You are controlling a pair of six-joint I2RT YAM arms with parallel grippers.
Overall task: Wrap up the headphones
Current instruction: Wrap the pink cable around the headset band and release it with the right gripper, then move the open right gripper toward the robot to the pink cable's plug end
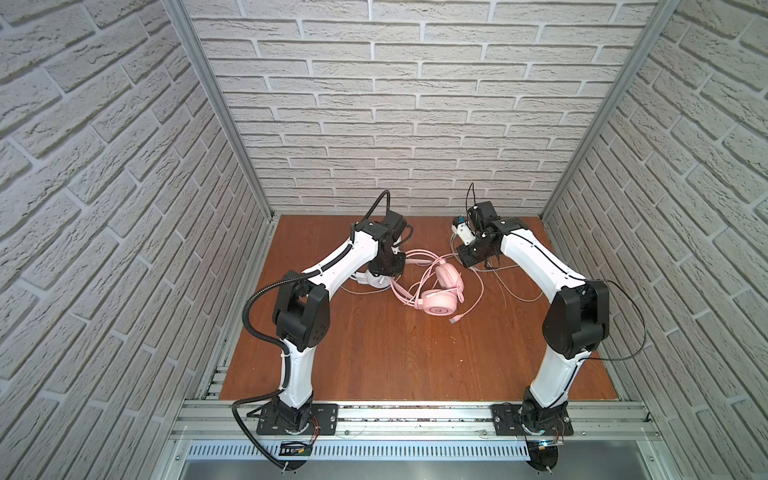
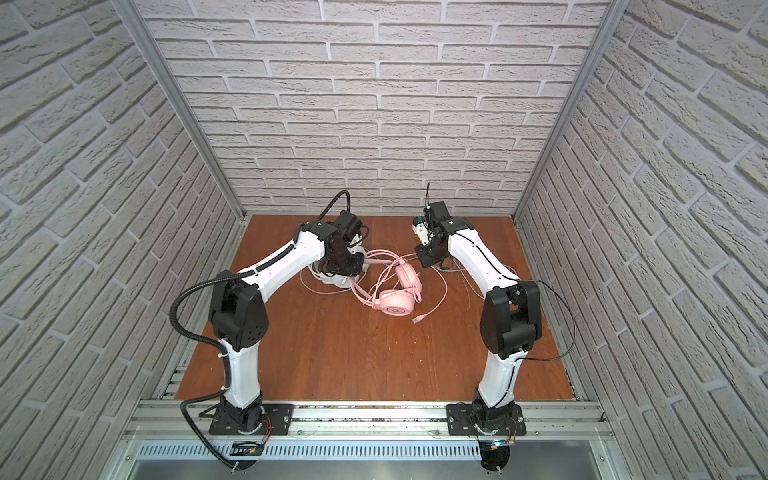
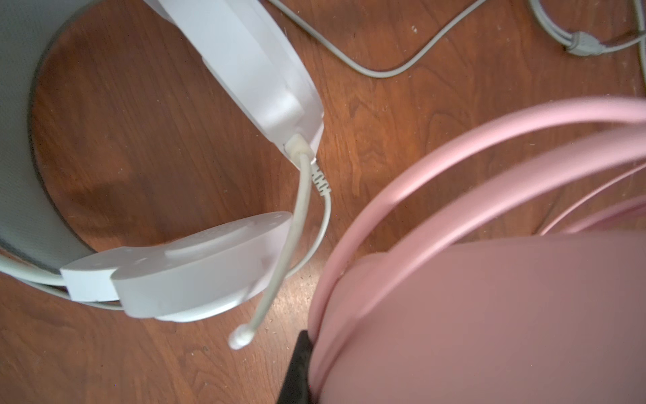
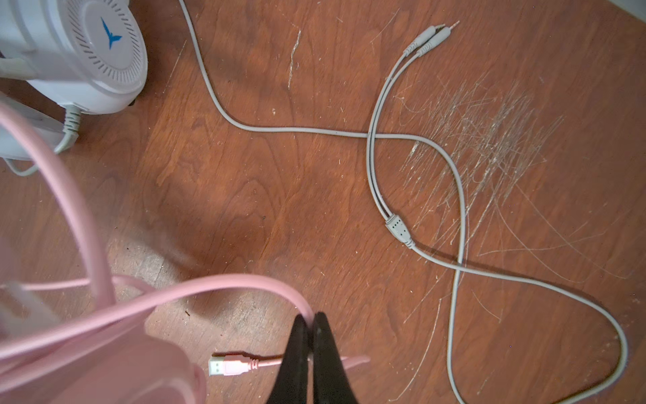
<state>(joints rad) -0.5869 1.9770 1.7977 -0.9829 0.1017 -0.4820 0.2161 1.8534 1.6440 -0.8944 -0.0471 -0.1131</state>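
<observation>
Wrapping is well under way. The pink headphones (image 1: 440,291) are lying mid-surface (image 1: 374,353) with their pink cord (image 4: 195,290) wrapped around them in loose loops, pink plug (image 4: 227,365) still lying free on the wood. The white headphones (image 2: 338,279) are sitting left of centre, mostly under the left arm, their grey cord (image 4: 454,196) trailing unwound toward the far right.

The right pincer (image 4: 310,323) is pressing together on a loop of the pink cord. The left pincer (image 3: 300,353) is showing only one black tip beside a pink ear cup; it's shut, probably on the pink headphones, though the blur is hiding the actual contact.

Both top views are giving the layout but the arms are hiding the pincers. The right wrist view is showing the grip, the grey splitter (image 4: 398,229) and twin jacks (image 4: 433,35). The left wrist view is showing the white mic boom (image 3: 279,252).
</observation>
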